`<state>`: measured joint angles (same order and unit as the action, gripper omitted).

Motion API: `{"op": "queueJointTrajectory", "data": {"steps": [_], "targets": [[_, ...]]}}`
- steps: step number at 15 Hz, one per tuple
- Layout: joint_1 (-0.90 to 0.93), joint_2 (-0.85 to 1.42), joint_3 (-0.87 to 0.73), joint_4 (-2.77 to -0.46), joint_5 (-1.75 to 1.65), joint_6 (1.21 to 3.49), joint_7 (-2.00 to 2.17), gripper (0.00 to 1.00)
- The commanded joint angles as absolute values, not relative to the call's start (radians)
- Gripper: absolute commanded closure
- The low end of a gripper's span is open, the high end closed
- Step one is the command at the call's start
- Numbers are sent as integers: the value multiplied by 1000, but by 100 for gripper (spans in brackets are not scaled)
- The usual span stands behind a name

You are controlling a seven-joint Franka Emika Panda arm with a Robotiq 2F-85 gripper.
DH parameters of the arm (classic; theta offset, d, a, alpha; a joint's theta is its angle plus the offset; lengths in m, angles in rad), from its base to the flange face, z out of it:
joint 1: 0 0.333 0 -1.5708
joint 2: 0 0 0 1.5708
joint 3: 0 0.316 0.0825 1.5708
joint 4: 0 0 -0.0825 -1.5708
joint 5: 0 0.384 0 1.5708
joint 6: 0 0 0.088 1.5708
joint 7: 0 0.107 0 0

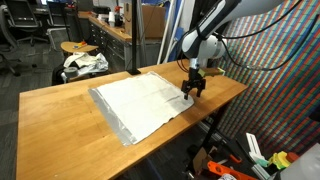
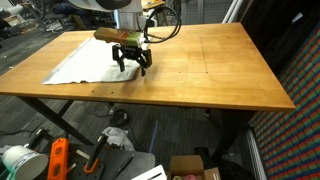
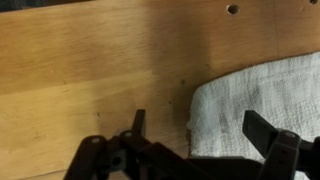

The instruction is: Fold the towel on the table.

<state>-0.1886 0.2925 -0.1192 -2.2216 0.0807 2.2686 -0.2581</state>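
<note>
Towel (image 1: pixel 140 104) lies spread flat toward one end of the table (image 1: pixel 55 120), with a grey strip showing along one side. Gripper (image 1: pixel 193 90) sits low at the towel's edge, jaws apart and holding nothing. In the wrist view a cloth corner lies between its fingers (image 3: pixel 137 125); contact cannot be told.

Judgement: thin, light, limp fabric that will drape, wrinkle and may slide on the smooth wood. Best hold is a pinch on a corner or hem, lifted low and carried across to the opposite edge.

I see a small round wooden stool (image 1: pixel 78 47), with a crumpled white-and-dark cloth bundle (image 1: pixel 87 64) just in front of it. On a raised dark surface beside the table lies an orange plastic tool (image 2: pixel 57 160), and on the floor an open brown cardboard box (image 2: pixel 190 167).
</note>
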Motion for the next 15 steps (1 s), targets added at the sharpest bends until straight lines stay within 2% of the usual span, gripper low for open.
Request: {"op": "queueJointTrajectory", "data": {"steps": [1, 2, 4, 6, 12, 15], "targets": [[-208, 302, -93, -2214, 122, 2228, -328, 0], [-213, 305, -87, -2213, 144, 2222, -344, 1], [-229, 311, -69, -2213, 236, 2234, -366, 24], [-244, 313, -59, -2214, 340, 2256, -368, 37], [-255, 324, -62, -2211, 433, 2249, -387, 85], [-243, 311, -71, -2213, 407, 2253, -367, 91]]}}
